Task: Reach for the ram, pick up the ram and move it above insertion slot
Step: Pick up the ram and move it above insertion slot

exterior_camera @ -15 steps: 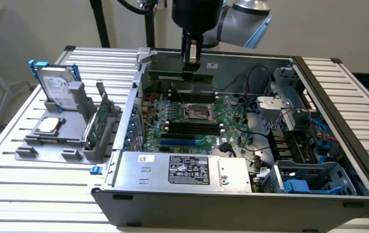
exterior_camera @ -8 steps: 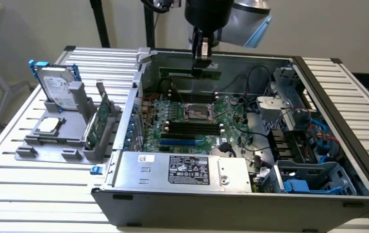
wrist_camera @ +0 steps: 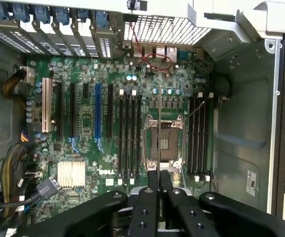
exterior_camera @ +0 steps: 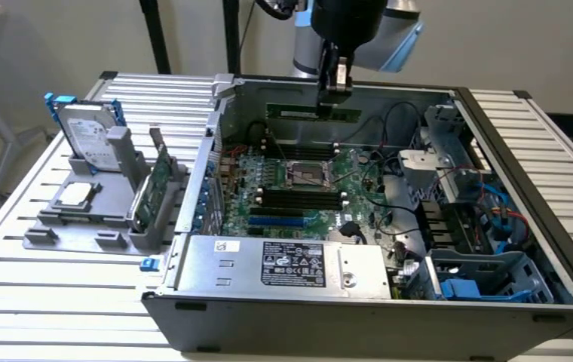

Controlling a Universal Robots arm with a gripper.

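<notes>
Nearest you, the gripper (wrist_camera: 160, 177) was clamped on the ram (exterior_camera: 314, 113), upper centre of frame above the motherboard (exterior_camera: 297, 185); any tilt could have missed its slot.

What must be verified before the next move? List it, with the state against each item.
1. Pincer shut on the ram: ok.
2. Ram hanging clear above the motherboard: ok.
3. Ram level in the grip: ok, judging by the exterior view.
4. Ram lined up over a memory slot: cannot tell; in the wrist view its edge appears over the CPU socket.
5. Slots free of other sticks: ok, they look empty.
</notes>
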